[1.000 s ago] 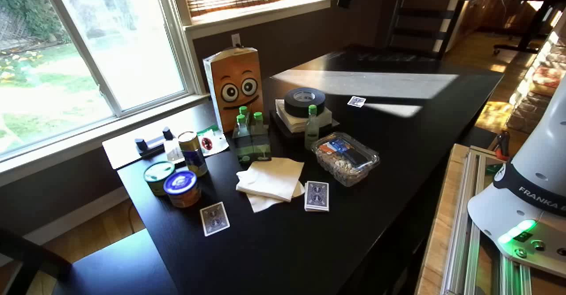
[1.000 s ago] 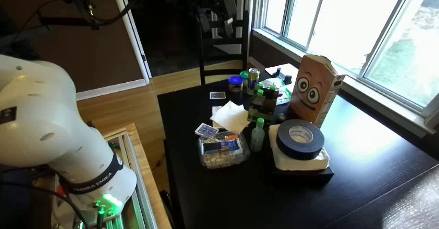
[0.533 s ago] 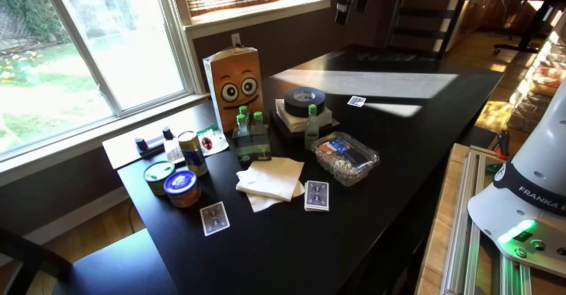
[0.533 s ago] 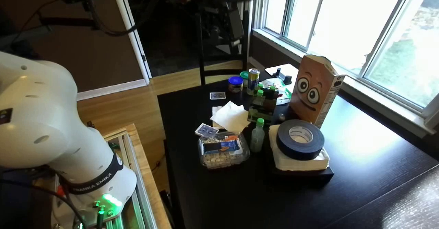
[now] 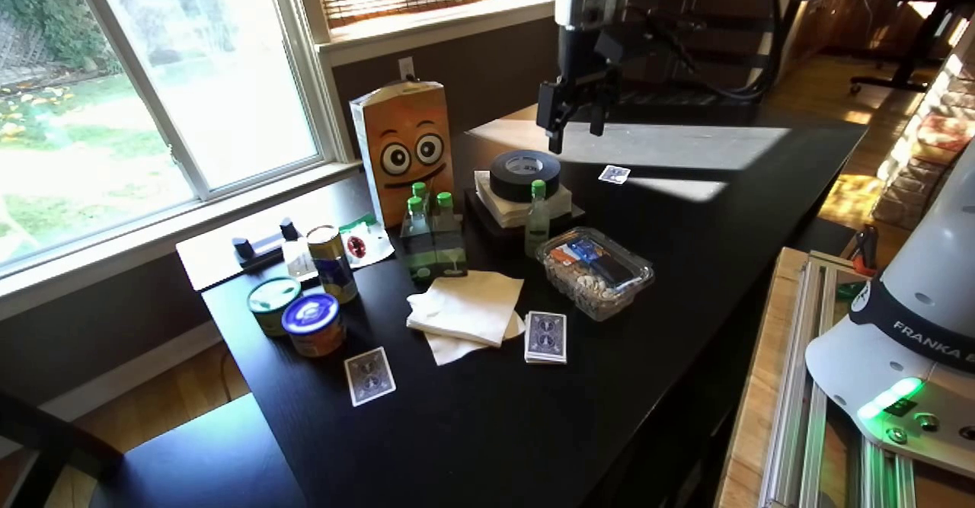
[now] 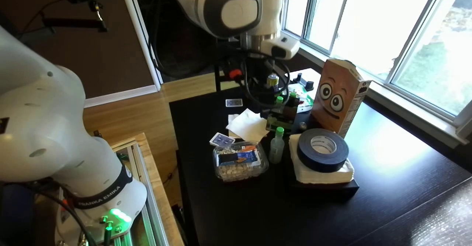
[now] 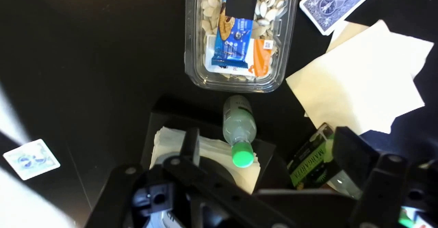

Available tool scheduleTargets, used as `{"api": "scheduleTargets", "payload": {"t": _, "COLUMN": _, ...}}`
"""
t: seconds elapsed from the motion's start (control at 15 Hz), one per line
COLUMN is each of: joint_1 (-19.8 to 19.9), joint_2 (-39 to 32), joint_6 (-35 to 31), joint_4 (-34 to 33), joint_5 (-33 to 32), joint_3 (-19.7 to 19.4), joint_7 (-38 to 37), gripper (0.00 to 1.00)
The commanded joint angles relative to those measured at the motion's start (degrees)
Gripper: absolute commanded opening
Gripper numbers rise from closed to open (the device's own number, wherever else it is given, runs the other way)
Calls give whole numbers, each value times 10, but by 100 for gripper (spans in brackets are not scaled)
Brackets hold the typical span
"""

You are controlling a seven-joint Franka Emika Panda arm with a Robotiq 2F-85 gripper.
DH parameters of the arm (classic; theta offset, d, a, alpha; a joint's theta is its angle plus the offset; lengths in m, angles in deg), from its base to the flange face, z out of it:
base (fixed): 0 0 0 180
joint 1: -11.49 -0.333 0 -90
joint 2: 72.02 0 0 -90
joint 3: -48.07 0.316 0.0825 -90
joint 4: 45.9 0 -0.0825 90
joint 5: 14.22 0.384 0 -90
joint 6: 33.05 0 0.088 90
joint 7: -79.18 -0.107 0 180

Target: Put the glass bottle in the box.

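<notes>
Alignment was, as we judged it, the step in hand: no grasp had been made. In an exterior view we saw the gripper point(image 5: 577, 135) in mid-air, higher than the tape roll point(image 5: 525, 186), its fingers point(image 5: 556, 141) parted and nothing between them. The glass bottle point(image 5: 538, 222) stood upright on the table point(image 5: 457, 439) just beside the pale stack point(image 5: 509, 215) under the tape roll, lower than the gripper. Also near the tape roll stood a cardboard carrier point(image 5: 436, 258) with green-capped bottles point(image 5: 445, 209) in it, which we took for the box. In an exterior view the gripper, beneath the arm point(image 6: 239, 13), was too dark and cluttered for us to read; the glass bottle stood between the tape roll and a clear tub point(image 6: 241, 173). In the wrist view the fingers framed a wide gap; one overlapped the tape roll, and the glass bottle showed within their span, nearer that finger than the far one, its green cap point(image 7: 243, 155) the part nearest the gripper. The next move, we thought, called for centring the gap on the glass bottle and coming down without clipping the tape roll, then closing on the glass and lifting it clear toward the cardboard carrier.
</notes>
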Motion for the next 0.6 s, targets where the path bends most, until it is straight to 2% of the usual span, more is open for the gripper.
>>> {"api": "scheduleTargets", "payload": {"t": 0.0, "joint_1": -4, "joint_2": -28, "joint_6": -14, "joint_4": -3, "joint_5": -1, "joint_3": -6, "joint_7": -12, "gripper": 100}}
{"api": "scheduleTargets", "payload": {"t": 0.27, "joint_1": -7, "joint_2": -76, "joint_6": -28, "joint_4": -21, "joint_5": -1, "joint_3": -11, "joint_7": -25, "gripper": 100}}
{"api": "scheduleTargets", "payload": {"t": 0.53, "joint_1": -6, "joint_2": -111, "joint_6": -142, "joint_4": -14, "joint_5": -39, "joint_3": -7, "joint_7": -87, "gripper": 100}}
